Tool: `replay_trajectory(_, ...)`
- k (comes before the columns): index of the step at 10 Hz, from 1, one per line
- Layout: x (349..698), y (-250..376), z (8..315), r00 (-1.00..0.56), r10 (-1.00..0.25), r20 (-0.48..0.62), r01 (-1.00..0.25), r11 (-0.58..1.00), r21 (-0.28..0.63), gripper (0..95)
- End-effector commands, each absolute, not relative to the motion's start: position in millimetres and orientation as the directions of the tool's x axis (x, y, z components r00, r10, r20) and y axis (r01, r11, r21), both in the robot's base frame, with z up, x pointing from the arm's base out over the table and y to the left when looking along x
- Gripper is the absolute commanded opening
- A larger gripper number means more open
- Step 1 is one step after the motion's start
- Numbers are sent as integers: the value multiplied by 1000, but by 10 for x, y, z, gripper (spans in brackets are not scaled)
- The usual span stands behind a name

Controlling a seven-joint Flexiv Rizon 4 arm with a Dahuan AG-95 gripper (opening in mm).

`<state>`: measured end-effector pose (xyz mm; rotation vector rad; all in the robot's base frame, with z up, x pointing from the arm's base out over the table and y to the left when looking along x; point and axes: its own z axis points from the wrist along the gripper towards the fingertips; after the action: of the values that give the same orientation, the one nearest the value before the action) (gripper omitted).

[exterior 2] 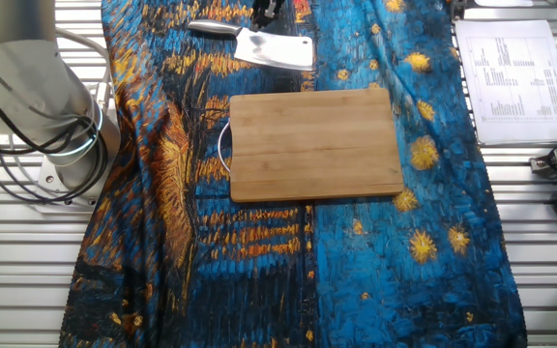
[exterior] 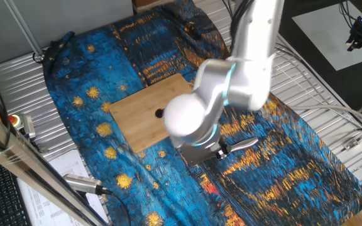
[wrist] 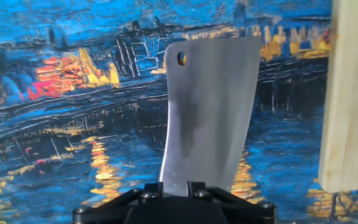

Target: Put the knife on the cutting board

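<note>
Hand: the hand (wrist: pixel 174 194) sits low over the blue painted cloth, its black body filling the bottom of the hand view; the fingertips show at the bottom edge there, a small gap between them, and from the fixed views I cannot tell whether they are apart or clamped on anything.
Knife: the knife (wrist: pixel 209 115) runs away from the hand, the broad grey blade flat-faced to the camera, a small hole near its far corner. In the other fixed view the knife (exterior 2: pixel 275 48) lies on the cloth beyond the board's far edge, shiny handle pointing left, the dark fingertips just above where the handle meets the blade.
Cutting board: the cutting board (exterior 2: pixel 315 143) lies flat on the cloth, near the knife but not touching it; nothing rests on its top. In the hand view its pale edge (wrist: pixel 352 93) stands at the right.
Arm: the white arm (exterior: pixel 231 81) leans over the bench, hiding part of the board.
Cloth: the blue and orange cloth (exterior 2: pixel 211 271) covers the bench.
Papers: printed sheets (exterior 2: pixel 515 82) lie off to the side.
</note>
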<state>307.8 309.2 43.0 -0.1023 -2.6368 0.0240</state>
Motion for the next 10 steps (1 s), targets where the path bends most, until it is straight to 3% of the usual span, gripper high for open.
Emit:
replay_trajectory(1, 2926, 3095, 389, -872, 76, 483, 71, 997, -29, 380)
replay_trajectory(10, 2693, 3181, 230, -870, 115, 479, 106, 993, -45, 380)
